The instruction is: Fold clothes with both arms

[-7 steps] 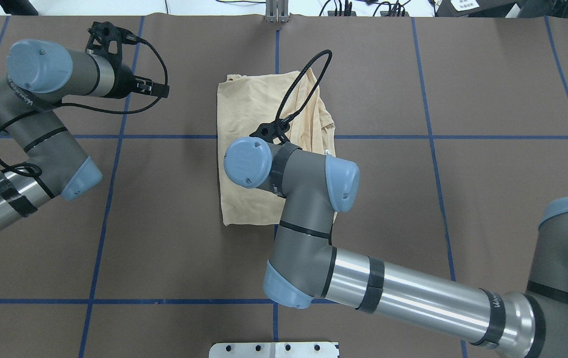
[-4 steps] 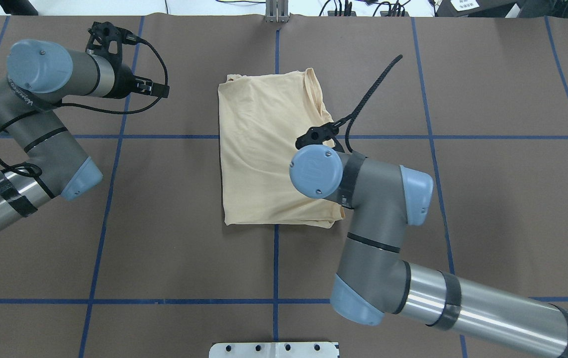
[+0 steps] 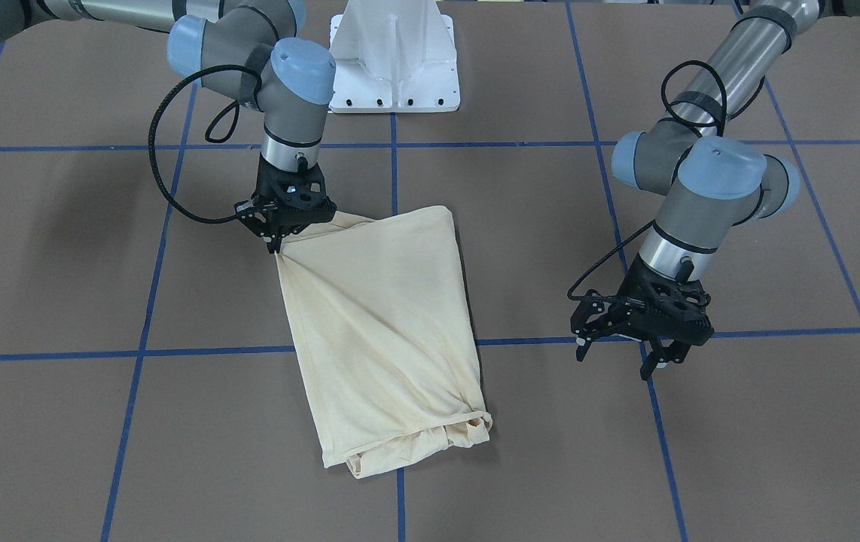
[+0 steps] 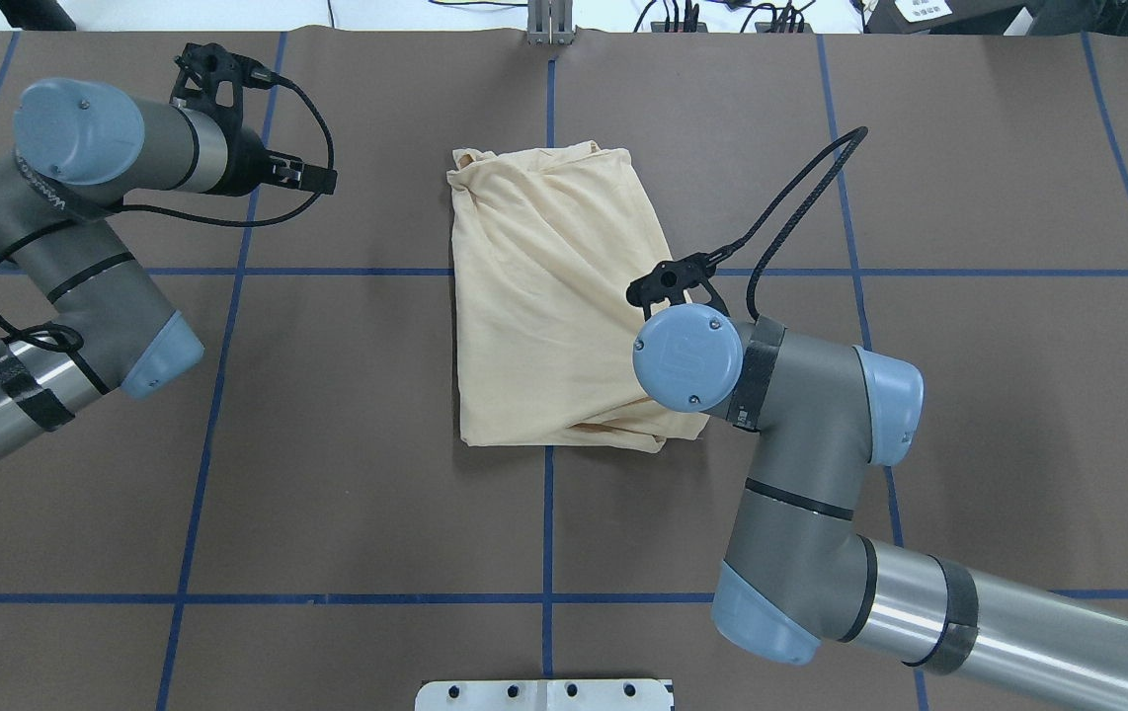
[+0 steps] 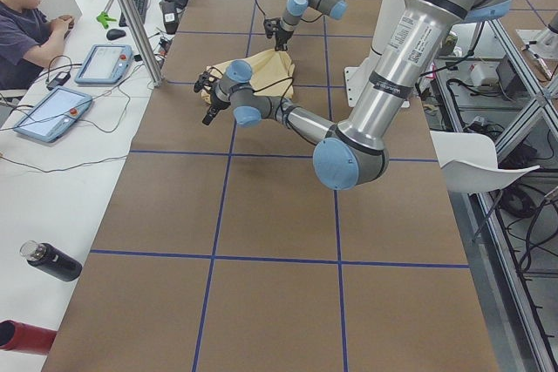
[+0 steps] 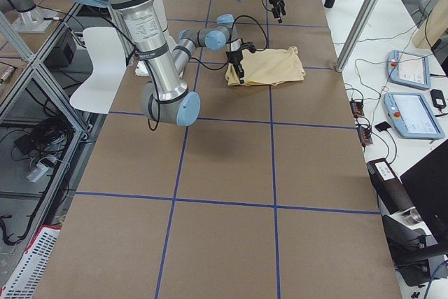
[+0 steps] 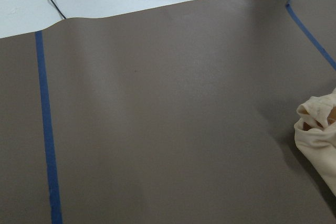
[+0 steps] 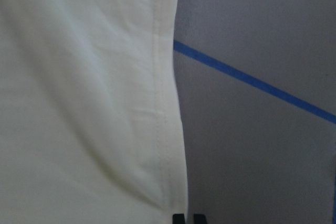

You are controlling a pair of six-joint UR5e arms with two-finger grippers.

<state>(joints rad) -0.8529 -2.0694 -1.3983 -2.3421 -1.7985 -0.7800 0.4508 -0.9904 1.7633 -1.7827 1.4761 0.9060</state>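
Note:
The pale cream-yellow shirt (image 3: 385, 324) lies folded in a long panel at the table's middle, plain side up, with no print showing. It also shows in the overhead view (image 4: 544, 286) and the right wrist view (image 8: 79, 103). My right gripper (image 3: 277, 242) is shut on the shirt's corner nearest the robot and pulls creases across the fabric. In the overhead view the wrist hides that gripper. My left gripper (image 3: 618, 354) is open and empty, hovering above bare table well to the shirt's side. It also shows in the overhead view (image 4: 312, 178). The shirt's bunched far end (image 7: 317, 135) shows in the left wrist view.
The white pedestal base (image 3: 392, 60) stands at the robot's side of the table. Blue tape lines (image 4: 544, 592) grid the brown table cover. A metal post (image 4: 549, 25) stands at the far edge. An operator (image 5: 26, 6) sits by tablets (image 5: 105, 63) beyond the table.
My right arm has swung to the right and slightly toward the robot, dragging the shirt's near corner with it. The shirt has flattened and skewed. The left arm has not moved.

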